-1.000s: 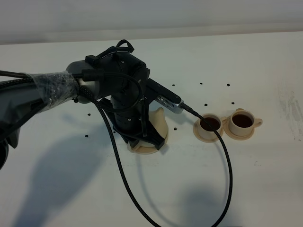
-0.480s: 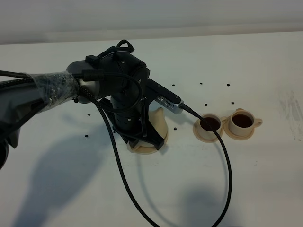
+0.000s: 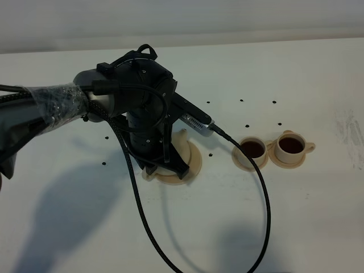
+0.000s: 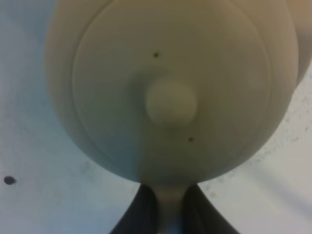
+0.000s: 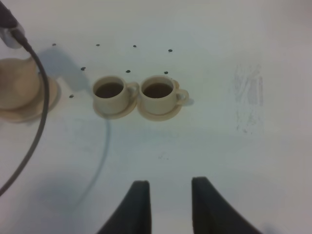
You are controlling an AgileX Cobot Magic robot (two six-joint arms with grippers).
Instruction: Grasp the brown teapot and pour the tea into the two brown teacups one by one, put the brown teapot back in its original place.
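The brown teapot (image 4: 170, 102) fills the left wrist view from above, lid knob in the middle. Its loop handle sits between the two dark fingers of my left gripper (image 4: 170, 217), which is shut on it. In the high view the left arm covers most of the teapot (image 3: 185, 149), which appears to rest on the wide saucer (image 3: 195, 165). The two brown teacups (image 3: 252, 151) (image 3: 292, 148) stand on their saucers to the right, both holding dark tea (image 5: 109, 89). My right gripper (image 5: 169, 204) is open and empty, well short of the cups (image 5: 158, 92).
A black cable (image 3: 259, 193) runs from the left wrist past the nearer cup and off the front edge. Small black dots (image 3: 242, 100) mark the white table. The teapot and its saucer (image 5: 29, 109) show at the left of the right wrist view.
The left arm has shifted a little left and back with the teapot, and more of the wide saucer shows on its right side. The cups have not moved.
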